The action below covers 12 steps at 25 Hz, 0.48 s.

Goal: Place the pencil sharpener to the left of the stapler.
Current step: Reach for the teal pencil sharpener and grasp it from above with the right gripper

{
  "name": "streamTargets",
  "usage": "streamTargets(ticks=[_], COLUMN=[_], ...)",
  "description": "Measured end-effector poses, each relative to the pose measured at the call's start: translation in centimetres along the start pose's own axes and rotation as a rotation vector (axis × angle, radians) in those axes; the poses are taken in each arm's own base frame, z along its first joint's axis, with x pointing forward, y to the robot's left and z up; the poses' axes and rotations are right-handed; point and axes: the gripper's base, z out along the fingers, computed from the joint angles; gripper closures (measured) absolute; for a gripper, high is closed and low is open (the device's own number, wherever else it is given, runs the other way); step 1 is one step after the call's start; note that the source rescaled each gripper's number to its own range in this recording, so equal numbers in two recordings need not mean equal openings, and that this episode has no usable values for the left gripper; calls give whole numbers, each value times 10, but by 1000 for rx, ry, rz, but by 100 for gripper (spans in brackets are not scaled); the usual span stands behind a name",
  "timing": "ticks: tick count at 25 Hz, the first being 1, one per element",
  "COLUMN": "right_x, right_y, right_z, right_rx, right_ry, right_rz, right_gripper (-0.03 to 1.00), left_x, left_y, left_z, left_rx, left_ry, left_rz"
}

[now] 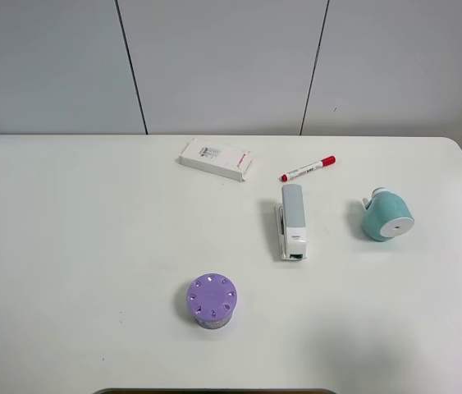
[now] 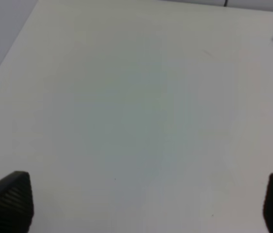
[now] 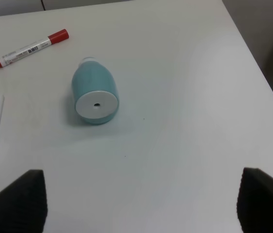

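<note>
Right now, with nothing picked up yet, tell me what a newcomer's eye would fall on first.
The purple cylinder with holes on top stands alone near the front of the table, the strongest colour in view. Next comes the teal pencil sharpener, its white face toward the front, to the right of the grey-and-white stapler, apart from it. A red-capped marker lies behind the stapler.

Of the left gripper [image 2: 143, 204], only two fingers [image 2: 10, 201] showed. They were matte black and blocky, with rounded corners. One carried fine parallel ridges across its face; the other was too dark to read. The right gripper [image 3: 140, 201] showed a like pair of black fingers [image 3: 17, 201], broad wedges with a rough, faintly ribbed surface. A dark strip [image 1: 214, 391] at the high view's six o'clock edge could not be identified as robot.
</note>
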Motion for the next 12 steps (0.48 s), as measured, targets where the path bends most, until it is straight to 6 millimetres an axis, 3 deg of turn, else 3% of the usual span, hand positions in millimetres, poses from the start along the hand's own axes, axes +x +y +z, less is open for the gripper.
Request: streamTargets(ticks=[12], right_x=[0], right_y=[1], right_z=[0], right_rx=[-7], right_ry=[1], right_rz=[4], right_gripper=[18], left_x=[0], left_y=[0], left_z=[0], left_rx=[0], left_ry=[0], left_rz=[0])
